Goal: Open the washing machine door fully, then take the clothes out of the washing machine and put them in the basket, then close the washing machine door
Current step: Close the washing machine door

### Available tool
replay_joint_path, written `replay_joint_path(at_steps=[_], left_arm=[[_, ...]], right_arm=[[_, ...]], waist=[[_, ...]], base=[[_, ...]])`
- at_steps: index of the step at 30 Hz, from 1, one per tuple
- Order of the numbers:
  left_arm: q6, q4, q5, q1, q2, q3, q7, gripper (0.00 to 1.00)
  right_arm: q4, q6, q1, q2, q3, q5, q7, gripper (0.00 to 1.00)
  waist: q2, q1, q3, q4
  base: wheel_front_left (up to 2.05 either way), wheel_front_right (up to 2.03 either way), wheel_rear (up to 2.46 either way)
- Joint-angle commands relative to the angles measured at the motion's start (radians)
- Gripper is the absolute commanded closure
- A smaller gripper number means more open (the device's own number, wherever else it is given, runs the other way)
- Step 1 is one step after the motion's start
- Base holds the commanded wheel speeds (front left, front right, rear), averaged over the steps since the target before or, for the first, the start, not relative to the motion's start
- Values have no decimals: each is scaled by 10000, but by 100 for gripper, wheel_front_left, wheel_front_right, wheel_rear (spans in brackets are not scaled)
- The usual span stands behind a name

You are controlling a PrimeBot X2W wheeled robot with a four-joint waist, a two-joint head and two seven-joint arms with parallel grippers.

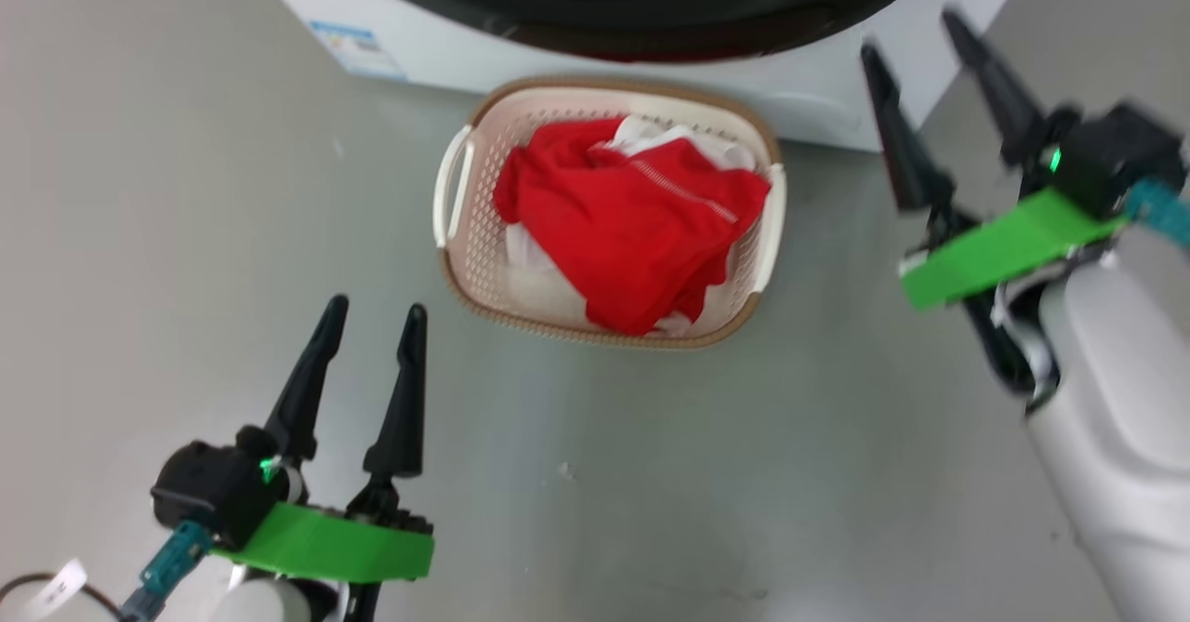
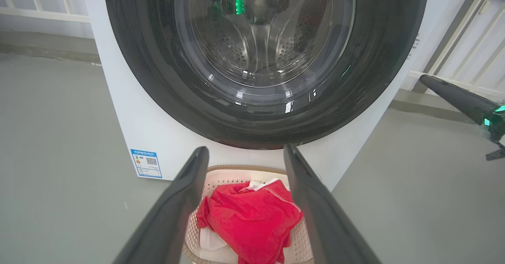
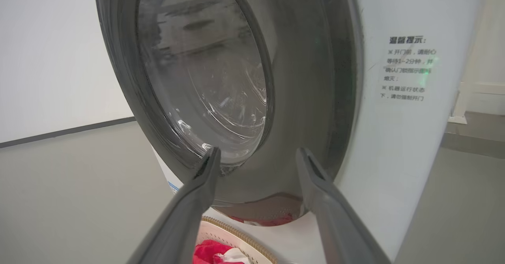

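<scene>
My left pincer point(image 1: 376, 306) and right pincer point(image 1: 909, 30) gape released, empty; I fear the washing machine door point(image 2: 158, 78), if unlatched, swings out.

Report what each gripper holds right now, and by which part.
Nothing is held. The left gripper and the right gripper both stand open and empty; the clothes lie in the basket.

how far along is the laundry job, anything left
Nearly finished. Done: the clothes lie in the basket, and the washing machine door looks shut against the washing machine. In hand: nothing; the left gripper and right gripper are open and empty. Left: nothing that shows.
</scene>
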Motion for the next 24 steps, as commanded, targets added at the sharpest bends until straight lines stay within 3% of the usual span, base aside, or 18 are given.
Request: replay_joint_path(at_steps=[1, 24], left_arm=[[-90, -68, 211, 284, 160, 524, -78, 0], [-188, 557, 686, 1171, 314, 1415, -78, 0]], right_arm=[[-304, -13, 621, 88, 229, 5, -25, 0], [-1104, -13, 4001, 385, -836, 97, -25, 0]], waist=[[0, 0, -585, -557], [0, 0, -2404, -2226]], base=[[0, 0, 0], [0, 0, 0]])
